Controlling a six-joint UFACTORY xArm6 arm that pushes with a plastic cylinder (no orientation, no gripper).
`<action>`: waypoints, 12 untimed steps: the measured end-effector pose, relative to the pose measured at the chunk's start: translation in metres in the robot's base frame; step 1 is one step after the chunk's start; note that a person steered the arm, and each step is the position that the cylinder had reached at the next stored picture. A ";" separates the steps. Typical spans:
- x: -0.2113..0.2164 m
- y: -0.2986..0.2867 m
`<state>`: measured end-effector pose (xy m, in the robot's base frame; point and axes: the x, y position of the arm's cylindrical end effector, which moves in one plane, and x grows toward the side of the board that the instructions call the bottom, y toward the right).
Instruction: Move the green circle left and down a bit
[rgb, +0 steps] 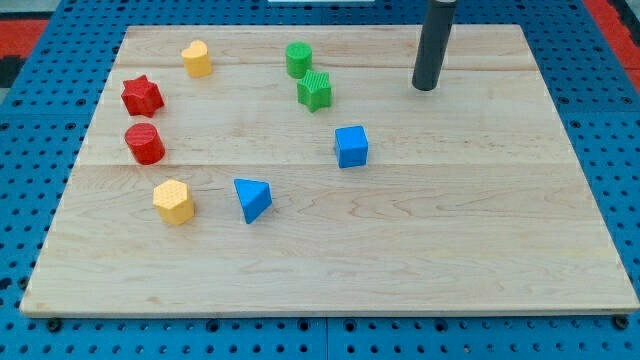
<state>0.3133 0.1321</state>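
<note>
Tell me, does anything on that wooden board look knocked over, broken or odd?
Nothing stands out. All eight small blocks sit flat and whole on the pale wooden board. The green circle block and green star block stand very close together, which looks harmless. My tip rests apart, to the view's right of them.

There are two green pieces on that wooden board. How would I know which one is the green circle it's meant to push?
Start at the wooden board and look along its top edge, a little left of the dark rod, whose tip stands off to the view's right. Two green blocks sit close together there. The green circle is the upper one, round and smooth-sided, while the green star just below it has ridged, pointed sides.
</note>
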 end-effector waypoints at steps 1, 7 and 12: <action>-0.001 0.000; -0.063 -0.093; -0.064 -0.207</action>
<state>0.2495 -0.0751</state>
